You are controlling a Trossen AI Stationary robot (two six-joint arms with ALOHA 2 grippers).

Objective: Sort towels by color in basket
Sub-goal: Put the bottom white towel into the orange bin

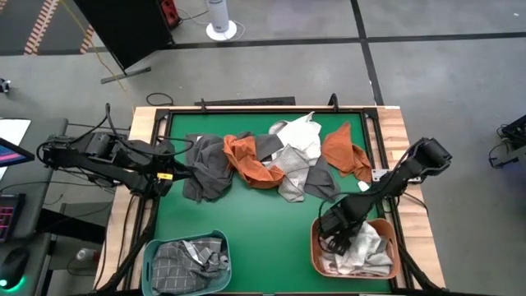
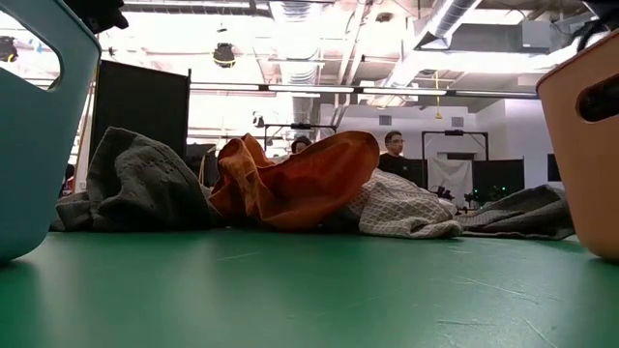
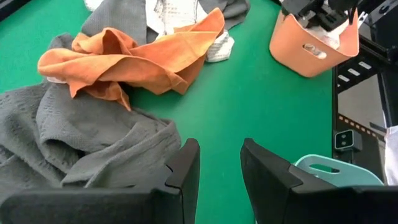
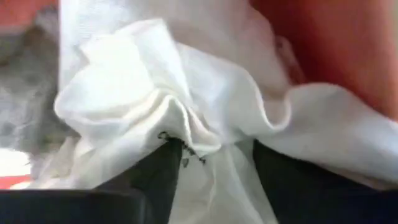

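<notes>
Right gripper point(image 1: 335, 233) is lowered into the orange basket point(image 1: 316, 247), fingers parted around a white towel point(image 4: 155, 106). Left gripper point(image 3: 219, 168) is held open and empty just beside the dark grey towel point(image 3: 74, 143). Remaining towels point(image 1: 279, 160) are heaped mid-mat; checked ones lie in the teal basket point(image 1: 148, 255).

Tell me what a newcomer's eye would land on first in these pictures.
First, the heap of towels across the far half of the green table, its rust orange cloths standing out among the greys and whites. Next, the right gripper dipped into the orange basket at the near right, over a white towel. The left gripper, open, hangs beside a dark grey towel; a teal basket sits near left.
</notes>
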